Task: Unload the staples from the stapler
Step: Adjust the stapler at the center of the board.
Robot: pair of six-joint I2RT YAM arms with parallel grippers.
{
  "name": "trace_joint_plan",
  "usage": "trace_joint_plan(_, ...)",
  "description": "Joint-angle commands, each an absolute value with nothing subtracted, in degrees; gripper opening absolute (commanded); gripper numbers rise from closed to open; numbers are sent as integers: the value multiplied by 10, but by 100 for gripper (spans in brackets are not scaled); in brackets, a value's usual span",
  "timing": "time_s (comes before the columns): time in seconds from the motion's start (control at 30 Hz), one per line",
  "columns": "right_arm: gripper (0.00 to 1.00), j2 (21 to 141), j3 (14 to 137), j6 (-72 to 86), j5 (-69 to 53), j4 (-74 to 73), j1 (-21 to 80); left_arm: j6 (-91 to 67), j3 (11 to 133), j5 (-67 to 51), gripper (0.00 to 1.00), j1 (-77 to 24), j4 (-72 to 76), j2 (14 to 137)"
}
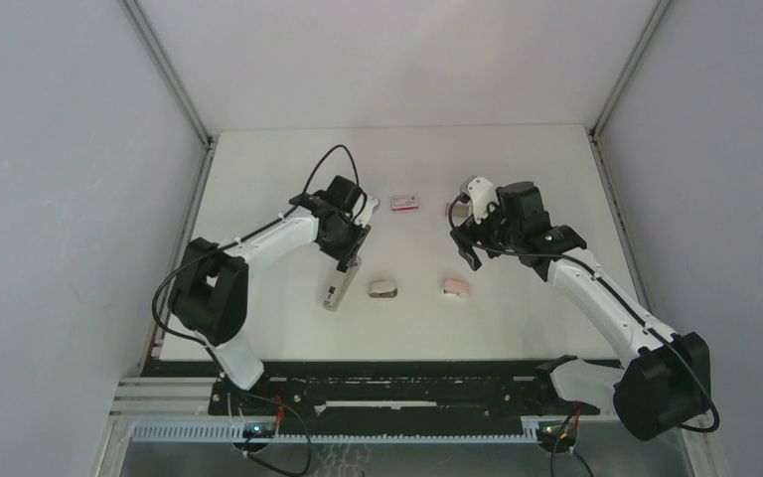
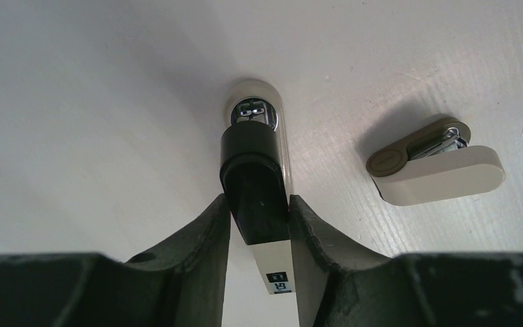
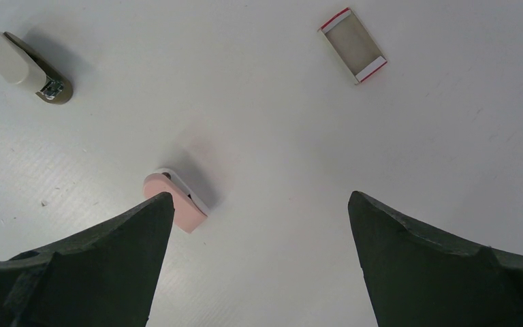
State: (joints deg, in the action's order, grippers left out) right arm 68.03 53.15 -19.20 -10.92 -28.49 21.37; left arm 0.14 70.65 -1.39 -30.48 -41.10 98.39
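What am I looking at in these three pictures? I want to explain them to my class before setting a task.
These show two robot arms bolted at the near edge of a white table. One picture is taken from above and behind the arms. The other two come from small cameras on each wrist, so each arm's own dark fingers show at the bottom.

The left end effector is closed on the sides of a black and white stapler. The right end effector is wide open and holds nothing.

Also on the table are a beige stapler, a pink stapler and a small red-and-white box. No loose staples can be made out.
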Motion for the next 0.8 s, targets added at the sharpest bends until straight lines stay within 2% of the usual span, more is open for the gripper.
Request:
trace_joint_plan(0.0,100,675,528,-197,-105,-266,212,13,744,16,38,-314,-419,985)
trace_joint_plan(0.2,100,675,528,-198,-111,-267,212,40,768,61,27,-322,-422,1005)
trace_joint_plan(0.37,100,677,527,-204,-146,-274,212,84,787,51,23,-322,-419,1017)
trace_joint_plan(0.77,100,684,518,-245,-228,-297,218,260,780,-20,26,-322,-415,1001)
